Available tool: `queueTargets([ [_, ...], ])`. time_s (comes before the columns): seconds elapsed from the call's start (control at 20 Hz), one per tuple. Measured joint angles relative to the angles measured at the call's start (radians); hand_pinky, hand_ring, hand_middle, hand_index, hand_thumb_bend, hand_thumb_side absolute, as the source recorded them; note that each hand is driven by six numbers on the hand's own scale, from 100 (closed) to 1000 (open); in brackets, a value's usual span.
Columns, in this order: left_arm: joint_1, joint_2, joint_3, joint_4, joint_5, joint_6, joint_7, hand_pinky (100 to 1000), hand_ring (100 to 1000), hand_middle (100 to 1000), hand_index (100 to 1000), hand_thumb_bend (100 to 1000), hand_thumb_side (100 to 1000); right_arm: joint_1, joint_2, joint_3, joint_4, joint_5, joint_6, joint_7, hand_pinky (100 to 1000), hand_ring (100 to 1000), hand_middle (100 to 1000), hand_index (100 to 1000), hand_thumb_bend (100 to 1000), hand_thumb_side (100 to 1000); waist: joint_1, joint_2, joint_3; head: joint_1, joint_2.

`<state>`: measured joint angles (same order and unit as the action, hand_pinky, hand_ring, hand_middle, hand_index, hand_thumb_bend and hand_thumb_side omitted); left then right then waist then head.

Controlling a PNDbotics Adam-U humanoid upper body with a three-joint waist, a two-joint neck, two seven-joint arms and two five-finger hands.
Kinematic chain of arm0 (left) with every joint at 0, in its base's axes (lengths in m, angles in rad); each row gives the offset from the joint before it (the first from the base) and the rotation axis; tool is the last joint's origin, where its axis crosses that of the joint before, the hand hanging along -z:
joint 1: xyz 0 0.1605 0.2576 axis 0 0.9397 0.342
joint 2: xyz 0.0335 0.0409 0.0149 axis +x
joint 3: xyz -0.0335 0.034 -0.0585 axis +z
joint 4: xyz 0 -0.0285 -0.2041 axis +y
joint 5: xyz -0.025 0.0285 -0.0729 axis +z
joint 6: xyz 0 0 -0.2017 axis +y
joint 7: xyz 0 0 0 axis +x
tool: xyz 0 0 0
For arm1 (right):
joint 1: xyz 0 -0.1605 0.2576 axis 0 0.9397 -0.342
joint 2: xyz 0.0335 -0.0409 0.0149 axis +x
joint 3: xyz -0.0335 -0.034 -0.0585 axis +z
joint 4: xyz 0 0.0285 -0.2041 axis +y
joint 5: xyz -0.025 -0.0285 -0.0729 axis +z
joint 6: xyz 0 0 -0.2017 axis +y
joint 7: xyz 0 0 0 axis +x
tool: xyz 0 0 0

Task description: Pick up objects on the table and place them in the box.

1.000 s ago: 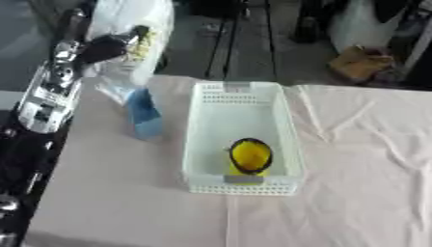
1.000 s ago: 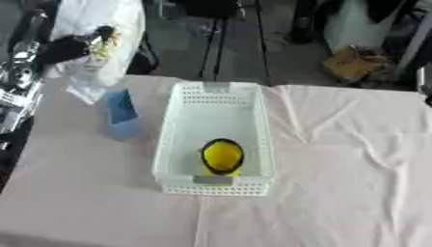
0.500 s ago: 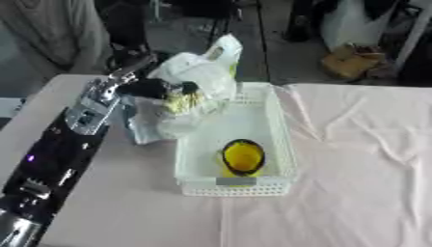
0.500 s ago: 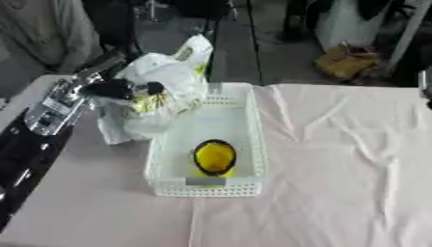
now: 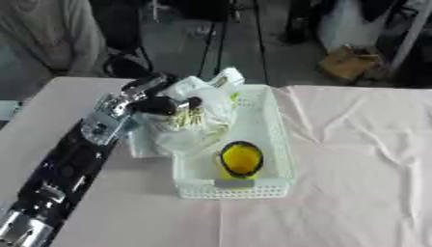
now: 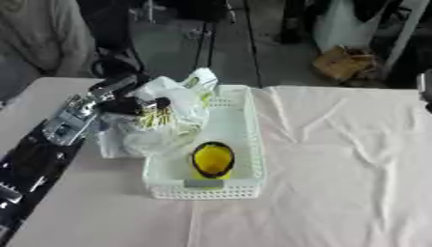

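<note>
Crinkly plastic bag point(image 5: 198, 120) pinched in left hand point(image 5: 156, 102).

I see a crumpled clear plastic bag point(image 5: 195, 120) with yellow sticks inside over the white box's point(image 5: 274, 144) left rim. A yellow round object point(image 5: 241, 158) lies in the box.

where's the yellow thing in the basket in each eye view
Left eye view: the yellow object lies in the near end of the white basket, just right of centre.
Right eye view: it sits just right of centre, same spot in the basket.
Shared landmark: the clear plastic bag in the left hand.
</note>
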<state>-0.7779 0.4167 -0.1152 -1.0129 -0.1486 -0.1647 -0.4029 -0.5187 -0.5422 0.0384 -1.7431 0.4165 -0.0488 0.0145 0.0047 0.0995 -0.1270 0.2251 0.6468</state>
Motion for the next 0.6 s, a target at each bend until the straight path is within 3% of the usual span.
queueTargets([
  [0.05,-0.001,-0.003,-0.002,-0.001,-0.004,-0.017,0.019,682,754,762,934,705,932,0.0,0.0,0.0,0.0,0.0,0.0,0.001,614,680,811,889,100,435,0.0,0.0,-0.001,0.0,0.0],
  [0.1,-0.003,-0.004,-0.006,-0.007,-0.011,-0.04,0.043,682,754,762,934,705,932,0.0,0.0,0.0,0.0,-0.001,-0.001,0.001,614,680,811,889,100,435,0.0,0.001,-0.003,0.0,0.0],
  [0.15,-0.003,-0.005,-0.009,-0.016,-0.017,-0.064,0.07,780,852,878,1000,647,1000,0.0,0.0,0.0,0.0,-0.001,-0.001,0.001,615,680,811,889,100,436,0.001,0.001,-0.003,0.0,0.0],
  [0.25,-0.006,-0.01,-0.013,-0.045,-0.02,-0.121,0.132,817,889,924,1000,580,1000,0.0,0.0,0.0,0.0,-0.001,-0.002,0.002,614,680,810,889,100,437,0.001,0.002,-0.004,0.0,-0.001],
  [0.4,-0.012,-0.012,-0.024,-0.1,-0.022,-0.198,0.208,840,908,945,1000,571,1000,0.0,0.0,0.0,0.0,-0.002,-0.002,0.003,614,680,810,889,100,439,0.002,0.002,-0.004,0.001,-0.008],
  [0.6,-0.014,-0.012,-0.033,-0.155,-0.038,-0.246,0.26,834,904,938,1000,562,1000,0.0,0.0,0.0,0.0,-0.003,-0.003,0.003,615,680,811,890,100,438,0.003,0.002,-0.005,0.005,-0.009],
])
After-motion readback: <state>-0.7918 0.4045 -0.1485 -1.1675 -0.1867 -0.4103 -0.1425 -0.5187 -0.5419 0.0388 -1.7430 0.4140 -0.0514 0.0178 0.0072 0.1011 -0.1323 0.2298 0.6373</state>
